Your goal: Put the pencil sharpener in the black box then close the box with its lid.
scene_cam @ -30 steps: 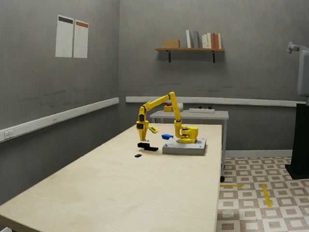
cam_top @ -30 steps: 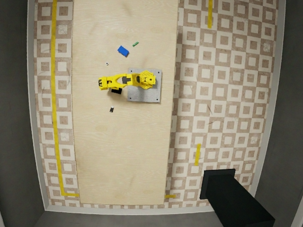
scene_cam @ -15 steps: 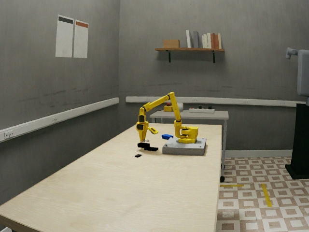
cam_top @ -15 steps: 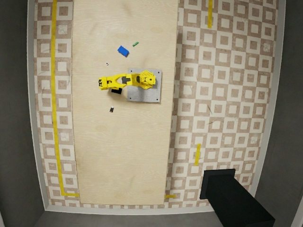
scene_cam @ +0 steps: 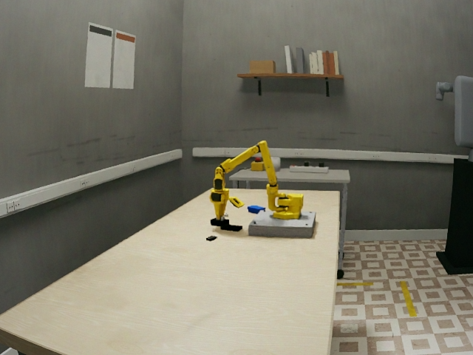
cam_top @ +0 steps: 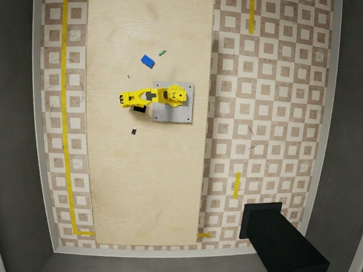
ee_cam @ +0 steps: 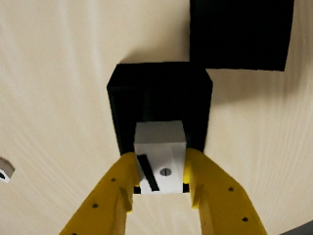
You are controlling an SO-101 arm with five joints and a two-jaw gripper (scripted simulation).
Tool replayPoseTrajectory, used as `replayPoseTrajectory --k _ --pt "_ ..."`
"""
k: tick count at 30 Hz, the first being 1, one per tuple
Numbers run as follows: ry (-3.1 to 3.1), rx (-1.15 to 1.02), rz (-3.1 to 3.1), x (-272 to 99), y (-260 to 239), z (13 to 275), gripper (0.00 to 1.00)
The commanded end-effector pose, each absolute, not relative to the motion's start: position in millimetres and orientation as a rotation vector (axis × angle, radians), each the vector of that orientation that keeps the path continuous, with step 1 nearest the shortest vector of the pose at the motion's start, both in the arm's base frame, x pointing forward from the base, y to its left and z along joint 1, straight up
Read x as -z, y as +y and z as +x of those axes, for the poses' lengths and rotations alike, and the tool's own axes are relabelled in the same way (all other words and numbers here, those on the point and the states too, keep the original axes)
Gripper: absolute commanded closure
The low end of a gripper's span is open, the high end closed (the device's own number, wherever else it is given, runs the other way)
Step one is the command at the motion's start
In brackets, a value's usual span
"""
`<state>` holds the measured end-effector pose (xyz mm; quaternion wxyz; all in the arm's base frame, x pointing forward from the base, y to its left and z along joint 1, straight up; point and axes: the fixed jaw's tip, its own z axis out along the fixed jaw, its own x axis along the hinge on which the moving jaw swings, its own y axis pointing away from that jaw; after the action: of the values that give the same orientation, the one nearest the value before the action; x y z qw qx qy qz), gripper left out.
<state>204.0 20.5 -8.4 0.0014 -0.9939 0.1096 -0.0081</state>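
My gripper (ee_cam: 163, 179) is shut on the pencil sharpener (ee_cam: 160, 157), a small white block with a dark slot and a screw. It points straight down over the open black box (ee_cam: 160, 106). The sharpener's far end is over the middle of the box opening. The flat black lid (ee_cam: 242, 14) lies on the table just beyond the box, to the right in the wrist view. In the side view the gripper (scene_cam: 222, 217) stands low over the box (scene_cam: 218, 222), with the lid (scene_cam: 231, 227) beside it. From above, the arm (cam_top: 137, 98) hides the box; the lid (cam_top: 139, 108) shows.
A blue block (cam_top: 147, 60), a small green piece (cam_top: 161, 52) and a small white ring (cam_top: 128, 76) lie on one side of the arm. A small black-and-white item (cam_top: 134, 130) lies on the other side. The arm's grey base plate (cam_top: 173, 102) is close to the lid.
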Motion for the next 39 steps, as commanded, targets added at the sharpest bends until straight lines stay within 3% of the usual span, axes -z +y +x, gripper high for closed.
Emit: replayPoseTrajectory --k 1,39 --pt "0.345 -0.003 -3.123 12.2 18.5 200.4 0.94" --pt "0.345 -0.003 -3.123 12.3 18.5 200.4 0.91"
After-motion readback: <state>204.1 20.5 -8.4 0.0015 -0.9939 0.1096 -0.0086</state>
